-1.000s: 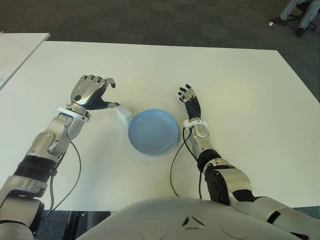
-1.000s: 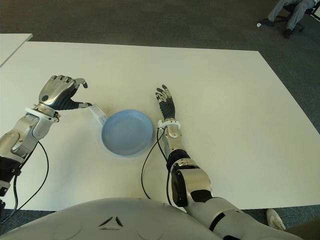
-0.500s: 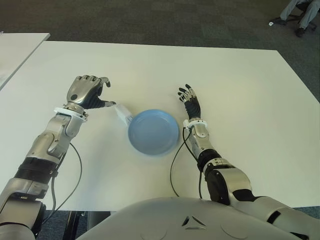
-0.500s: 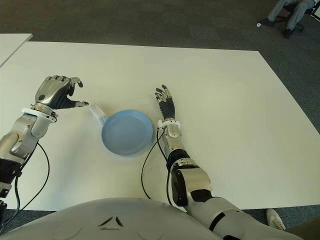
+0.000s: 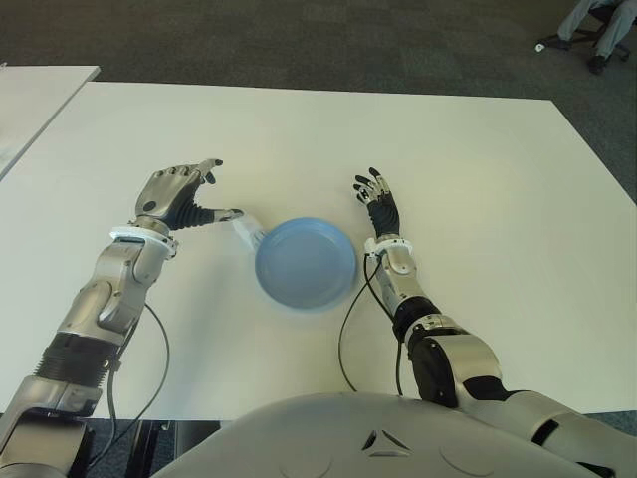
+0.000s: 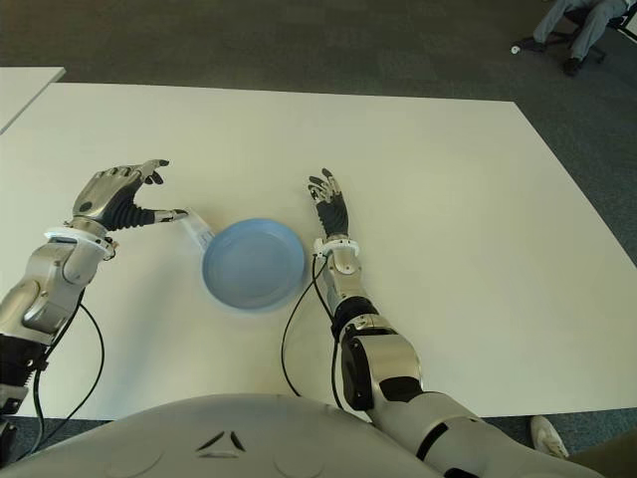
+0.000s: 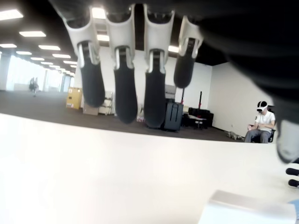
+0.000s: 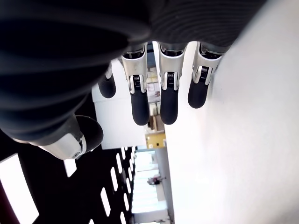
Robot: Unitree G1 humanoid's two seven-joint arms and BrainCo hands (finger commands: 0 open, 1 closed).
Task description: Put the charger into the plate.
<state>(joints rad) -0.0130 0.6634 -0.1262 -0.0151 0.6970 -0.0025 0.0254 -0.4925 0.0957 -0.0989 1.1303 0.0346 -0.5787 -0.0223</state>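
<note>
The charger (image 5: 245, 228), a small white block, lies on the white table (image 5: 478, 179) against the left rim of the blue plate (image 5: 306, 265), which has nothing in it. My left hand (image 5: 204, 194) hovers just left of the charger, fingers loosely bent and holding nothing, thumb tip (image 5: 234, 213) close to the block. In the left wrist view the fingers (image 7: 120, 88) hang over bare table, with the charger (image 7: 247, 210) at the lower right. My right hand (image 5: 376, 199) shows to the right of the plate, fingers spread, nothing in it.
A cable (image 5: 348, 329) runs from my right wrist toward the table's near edge, and another (image 5: 149, 358) hangs from my left forearm. A second white table (image 5: 40, 95) stands at far left. Dark carpet and a seated person (image 5: 597, 25) lie beyond the far edge.
My left hand has stayed about where it was, and its fingers have loosened. The charger, the plate and my right hand have stayed in place.
</note>
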